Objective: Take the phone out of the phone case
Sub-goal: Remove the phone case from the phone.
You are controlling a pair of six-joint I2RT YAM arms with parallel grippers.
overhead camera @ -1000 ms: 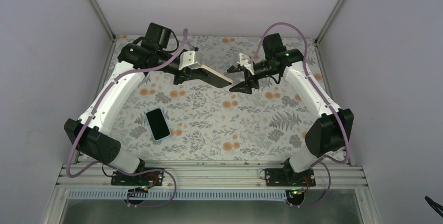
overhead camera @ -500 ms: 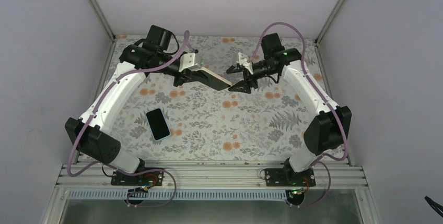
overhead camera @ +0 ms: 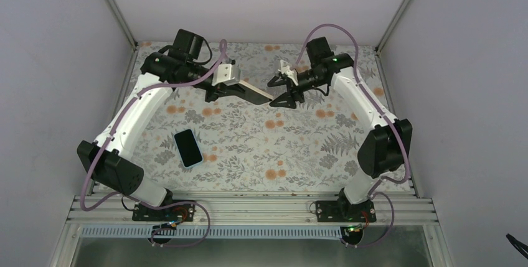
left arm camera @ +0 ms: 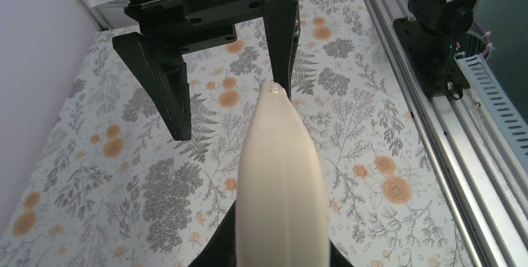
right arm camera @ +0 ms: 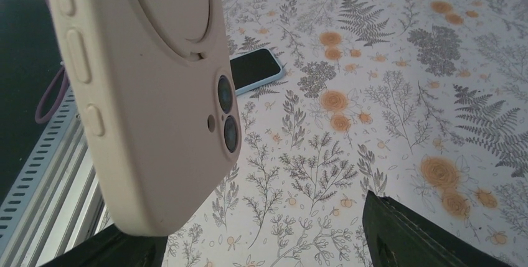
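Observation:
My left gripper [overhead camera: 231, 86] is shut on the phone case [overhead camera: 254, 92], a beige shell held in the air over the back of the table. The phone sits inside it; only its two camera lenses [right arm camera: 225, 111] show through the case's back [right arm camera: 143, 93]. In the left wrist view the case [left arm camera: 280, 180] runs edge-on away from my left gripper [left arm camera: 281, 245] and hides its fingers. My right gripper [overhead camera: 274, 94] is open, one of its black fingers [left arm camera: 168, 86] standing at the case's far end. In the right wrist view the case corner hangs over the gripper [right arm camera: 255, 242].
A second phone [overhead camera: 188, 147] with a black screen and a blue rim lies flat on the floral table [overhead camera: 299, 149], left of centre and seen again as the phone [right arm camera: 252, 68]. Grey walls close in the sides and back. An aluminium rail [overhead camera: 249, 208] runs along the near edge.
My right gripper has moved left, up to the case's free end, and its jaws have narrowed a little. The left arm has kept the case almost still.

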